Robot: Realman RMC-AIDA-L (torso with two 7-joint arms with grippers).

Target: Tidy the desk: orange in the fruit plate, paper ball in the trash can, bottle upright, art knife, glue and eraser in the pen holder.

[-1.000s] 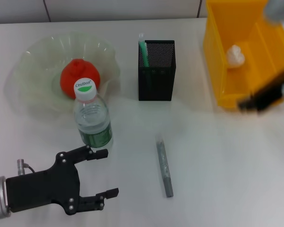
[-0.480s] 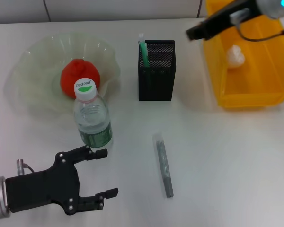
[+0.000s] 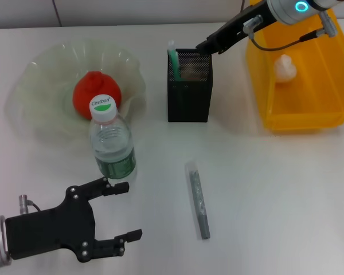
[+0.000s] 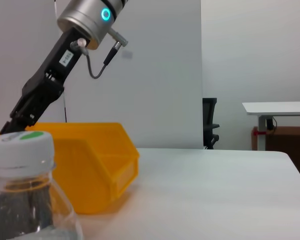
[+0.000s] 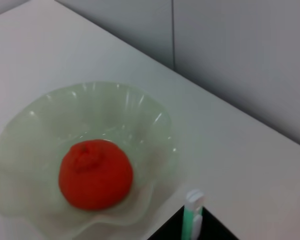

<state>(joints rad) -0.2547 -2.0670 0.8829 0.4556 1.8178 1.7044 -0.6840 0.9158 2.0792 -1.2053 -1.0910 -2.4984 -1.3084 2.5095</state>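
Farthest right, the bright yellow rectangular plastic trash can [image 3: 327,117] holds the crumpled white paper ball [image 3: 285,67]. Leftward, the ruffled pale green glass fruit plate [image 3: 43,71] cradles the round orange [image 3: 94,93], the clear bottle [image 3: 112,146] upright before it. The left gripper [image 3: 125,211] gapes open near the table's front edge; the right gripper [image 3: 205,47] hangs over the black mesh pen holder [image 3: 189,94], its fingers unreadable. A slim grey art knife [image 3: 198,199] lies on the table.

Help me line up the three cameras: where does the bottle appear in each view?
Head view: the bottle stands upright in front of the fruit plate, just beyond the left gripper.
Left wrist view: only its cap and shoulder, at the lower-left corner.
Right wrist view: not in it.
Shared landmark: the trash can, in the head and left wrist views.
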